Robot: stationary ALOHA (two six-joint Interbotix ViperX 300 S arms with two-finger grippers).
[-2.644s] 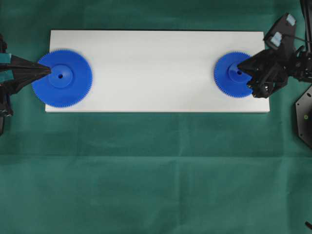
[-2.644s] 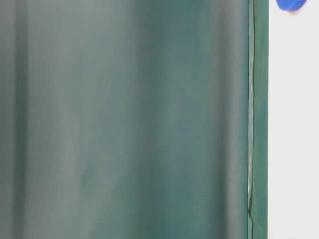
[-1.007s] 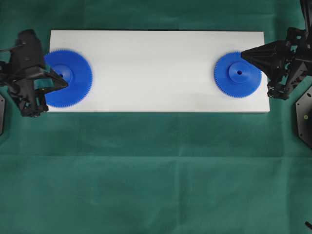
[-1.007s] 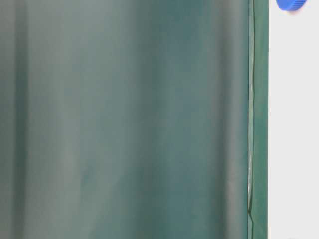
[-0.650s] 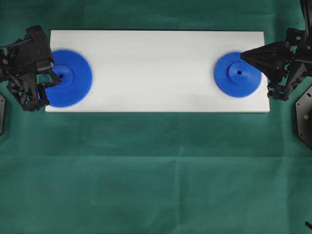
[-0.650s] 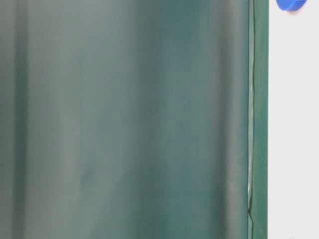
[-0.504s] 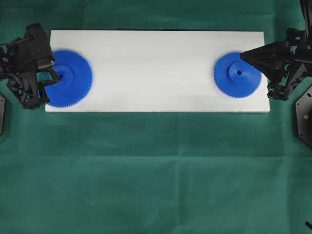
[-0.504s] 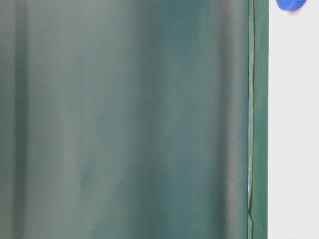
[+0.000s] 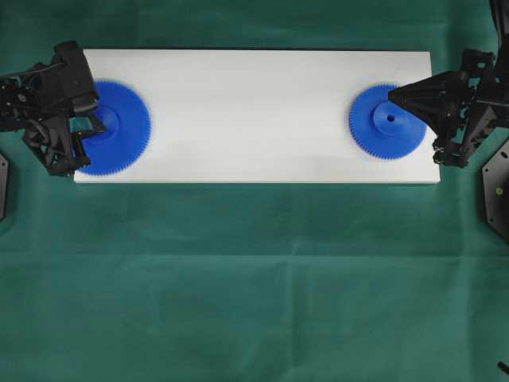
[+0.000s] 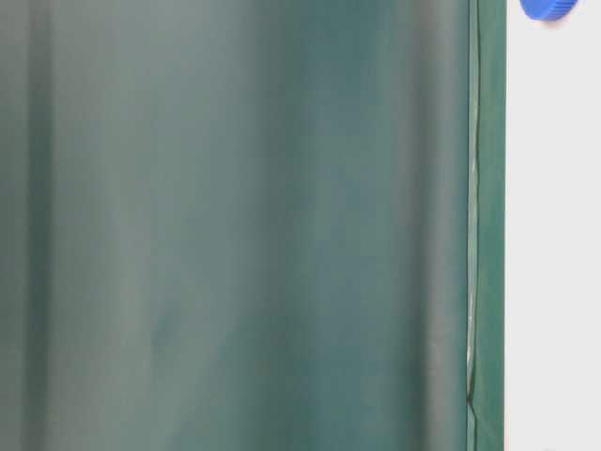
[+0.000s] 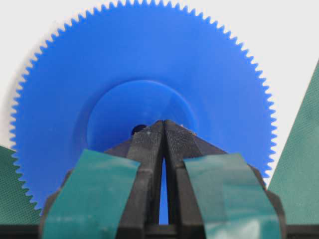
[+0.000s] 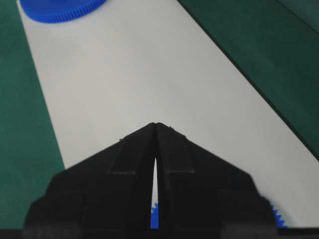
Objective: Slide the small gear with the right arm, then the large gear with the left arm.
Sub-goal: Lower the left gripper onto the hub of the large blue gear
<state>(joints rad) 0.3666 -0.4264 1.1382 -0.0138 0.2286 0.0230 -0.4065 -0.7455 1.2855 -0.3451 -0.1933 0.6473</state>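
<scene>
Item: small gear [image 9: 387, 122]. You had it lying flat at the right end of the white board [image 9: 254, 111], right of centre in the overhead frame. The right gripper [image 9: 391, 96] sat at the gear's upper right, its tip over the gear just beside the hub hole. In the right wrist view its fingers [image 12: 130, 169] met at the point with only a thin slit lower down, pressed together and gripping nothing; a sliver of blue teeth showed beneath them at the bottom of the frame.

Item: large gear [image 9: 111, 127]. You had it flat at the board's left end, its left rim overhanging the board edge. The left gripper [image 9: 99, 123] reached in from the left, tip at the hub. In the left wrist view the teal-taped fingers [image 11: 149, 149] were pressed together at the tip, touching the raised hub right beside the centre hole, clasping nothing.

Item: surface. The board lay on a green cloth [image 9: 254, 278]; the table-level view showed green drape [image 10: 235, 225] behind.
</scene>
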